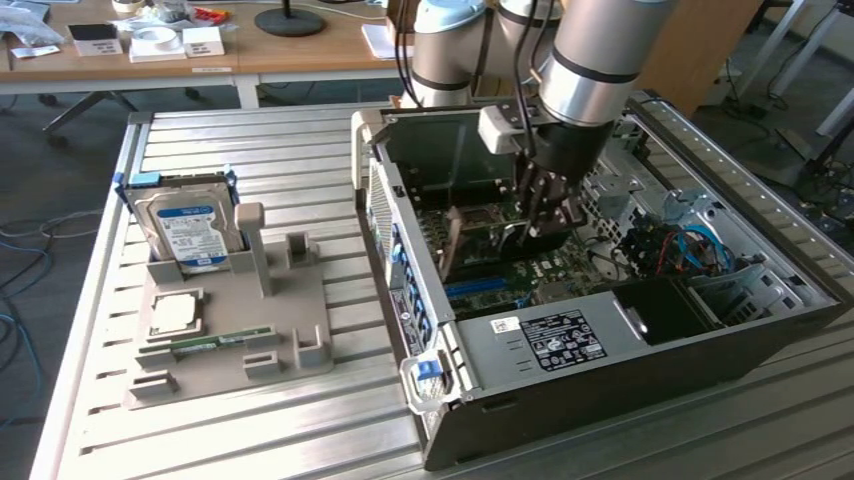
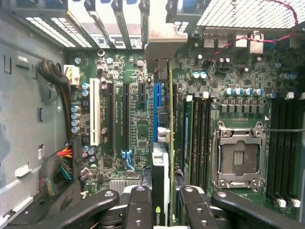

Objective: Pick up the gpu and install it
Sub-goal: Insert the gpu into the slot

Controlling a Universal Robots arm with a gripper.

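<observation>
The gripper (image 2: pixel 162 206) reaches down into an open computer case, its black fingers (image 2: pixel 138 207) clenched on the gpu (image 2: pixel 160 176). In the wrist view the card is seen edge-on between the fingers. It runs along the green motherboard (image 2: pixel 136 129), just beside a long blue slot (image 2: pixel 155 112), with its silver bracket end toward the case's rear openings. Whether the card touches the slot cannot be told. An empty processor socket (image 2: pixel 238 157) with a metal frame sits near the card's other side.

In the exterior view the silver arm (image 1: pixel 594 60) comes down from above into the case (image 1: pixel 601 345). The case is a dark metal tower lying on its side with the panel off. It sits on the half of the table toward the exterior view's right, and its far end is close to the table's far edge.

The table (image 1: pixel 267 140) is bare, ribbed aluminium with long grooves. Toward its edge on the exterior view's left lies a grey holder tray (image 1: pixel 287 320), well apart from the case. A blue-labelled hard drive (image 1: pixel 187 225) stands upright in the tray's far corner. A square processor chip (image 1: pixel 174 315) lies flat nearer the front, with a narrow green memory stick (image 1: pixel 214 343) just beside it.

Beyond the table's far edge stands a wooden desk (image 1: pixel 267 55) with small white boxes and a round black stand base on it. Loose cables (image 1: pixel 27 250) trail over the grey floor past the table's edge on the exterior view's left.
</observation>
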